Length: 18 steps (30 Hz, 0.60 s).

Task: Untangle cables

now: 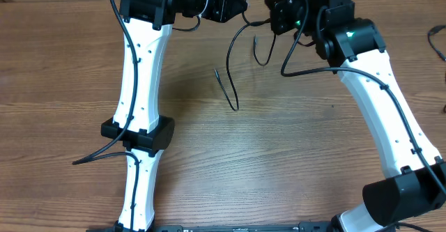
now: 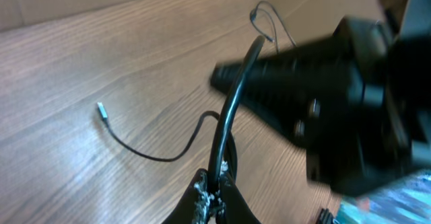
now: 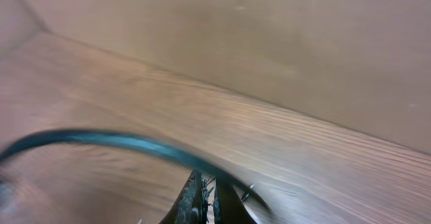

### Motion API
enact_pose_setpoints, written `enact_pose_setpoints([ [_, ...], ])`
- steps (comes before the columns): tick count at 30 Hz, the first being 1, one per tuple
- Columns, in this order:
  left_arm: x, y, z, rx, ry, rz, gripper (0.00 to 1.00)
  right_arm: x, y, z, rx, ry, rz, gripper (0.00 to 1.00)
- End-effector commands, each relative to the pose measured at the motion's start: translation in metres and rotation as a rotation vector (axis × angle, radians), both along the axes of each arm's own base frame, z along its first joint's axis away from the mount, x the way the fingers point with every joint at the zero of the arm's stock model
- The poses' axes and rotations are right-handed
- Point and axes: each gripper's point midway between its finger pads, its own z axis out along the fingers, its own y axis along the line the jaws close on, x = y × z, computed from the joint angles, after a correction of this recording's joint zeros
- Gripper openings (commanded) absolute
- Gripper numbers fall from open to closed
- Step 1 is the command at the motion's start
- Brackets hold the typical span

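Both grippers are raised at the far middle of the table, tips close together. My left gripper (image 1: 240,5) is shut on a black cable (image 2: 229,109) that rises from its jaws (image 2: 215,197) toward the right gripper (image 2: 323,76). A thin strand (image 1: 235,106) hangs down to the table, bends, and ends in a silver plug tip (image 1: 214,70), which also shows in the left wrist view (image 2: 101,107). A second short strand (image 1: 262,56) loops below my right gripper (image 1: 268,14). In the right wrist view the jaws (image 3: 205,197) are pressed together on a blurred dark cable (image 3: 121,140).
The wooden table (image 1: 313,155) spreads toward the near edge. A thicker arm cable (image 1: 90,157) sticks out from the left arm's elbow. Another dark cable (image 1: 437,40) lies at the far right edge. A wall stands behind the table (image 3: 269,35).
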Motion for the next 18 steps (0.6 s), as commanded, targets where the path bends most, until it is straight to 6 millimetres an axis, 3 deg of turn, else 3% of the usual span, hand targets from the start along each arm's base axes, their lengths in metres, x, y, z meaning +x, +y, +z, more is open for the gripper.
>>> enact_pose_setpoints([
  [1,-0.032,0.020,0.054,-0.026,-0.103,0.009,0.05,0.032,-0.056,-0.027,-0.047,0.034,-0.154,0.04],
  [6,-0.069,0.056,0.098,-0.031,-0.171,0.061,0.04,0.056,-0.126,-0.075,-0.015,0.138,-0.244,0.04],
  [10,-0.095,0.083,0.126,-0.029,-0.240,0.102,0.04,0.060,-0.168,-0.092,0.012,0.181,-0.299,0.04],
  [13,-0.104,0.088,0.135,-0.032,-0.263,0.114,0.04,0.057,-0.174,-0.089,0.042,0.186,-0.284,0.04],
  [18,-0.095,0.084,0.124,0.007,-0.267,0.101,0.04,0.050,-0.155,-0.091,0.055,0.217,-0.237,0.04],
])
